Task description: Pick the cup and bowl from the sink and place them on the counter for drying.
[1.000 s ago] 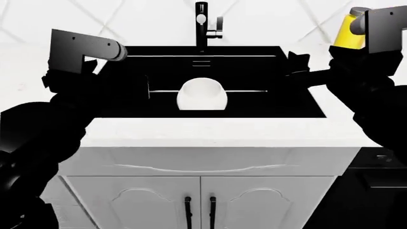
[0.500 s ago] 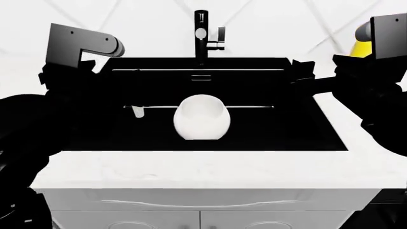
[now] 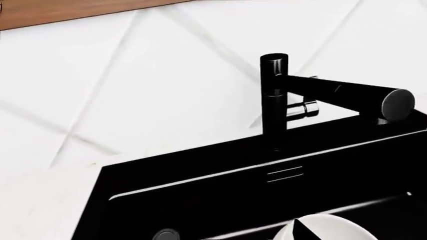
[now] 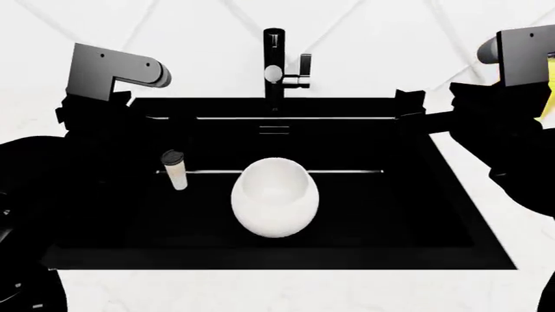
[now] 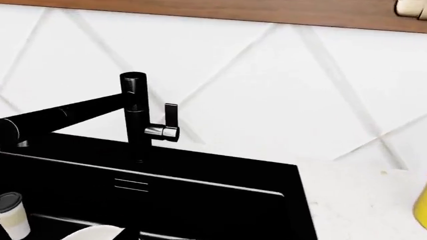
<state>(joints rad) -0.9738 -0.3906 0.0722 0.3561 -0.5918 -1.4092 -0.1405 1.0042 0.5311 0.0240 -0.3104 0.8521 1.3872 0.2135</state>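
Inside the black sink [image 4: 390, 214]: one white bowl [image 4: 274, 197] at the middle of the basin; one small cream cup [image 4: 174, 169], upright, toward its left wall, apart from the bowl. Faucet [image 4: 275, 65] at the back edge. White bench [image 4: 260, 289] around the basin. Left and right end effectors hidden against black; their state cannot be told.

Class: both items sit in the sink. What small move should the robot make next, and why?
Probably lower the left gripper toward the cup: it stands upright in the sink on that arm's side, beside the bowl, and neither is grasped yet.
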